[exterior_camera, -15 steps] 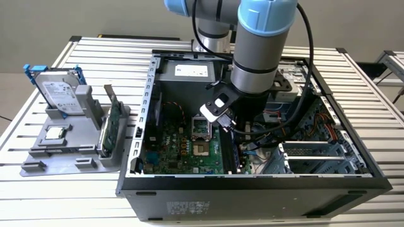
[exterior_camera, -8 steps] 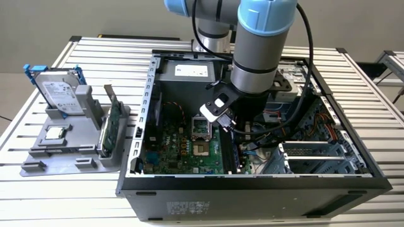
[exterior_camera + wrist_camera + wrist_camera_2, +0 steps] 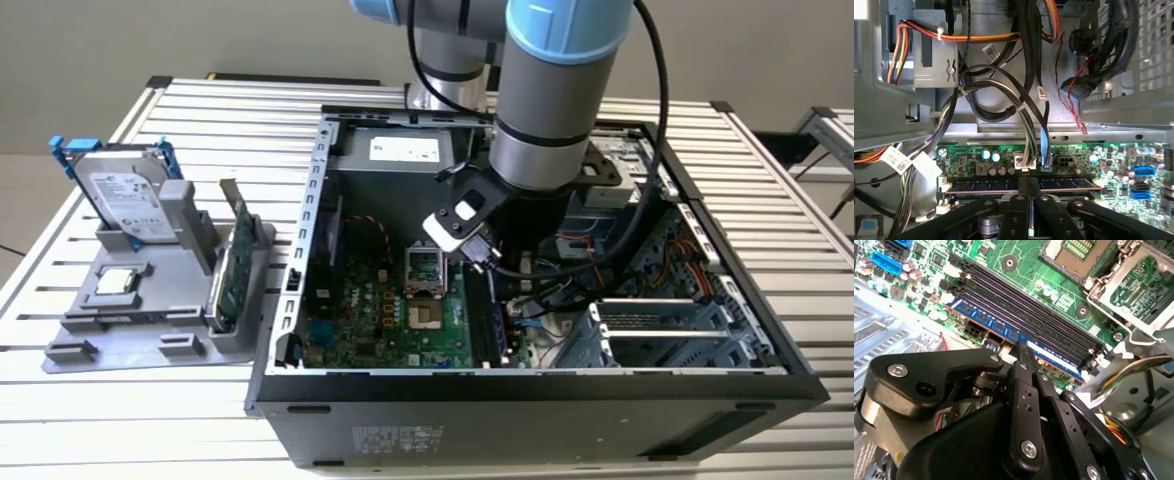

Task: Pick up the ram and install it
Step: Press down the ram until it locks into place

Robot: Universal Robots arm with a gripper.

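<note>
The ram [image 3: 986, 320] is a slim blue stick with dark chips. It stands in the memory slot closest to the motherboard's [image 3: 1019, 265] edge, and also lies across the first wrist view [image 3: 984, 184]. My gripper [image 3: 1022, 347] is deep inside the open computer case [image 3: 287, 300], just above the middle of the ram. Its two black fingers are shut together, with their tips at the ram's upper edge [image 3: 1030, 181]. In the exterior view the gripper [image 3: 497, 288] hangs over the memory slots, to the right of the CPU socket [image 3: 422, 270].
Three empty black memory slots [image 3: 1019, 302] run beside the ram. Cable bundles [image 3: 1004, 100] and a drive cage [image 3: 667, 330] crowd the case beyond the board's edge. On the table at the exterior view's left, a grey holder [image 3: 80, 345] carries a hard drive [image 3: 127, 190] and a green card [image 3: 238, 270].
</note>
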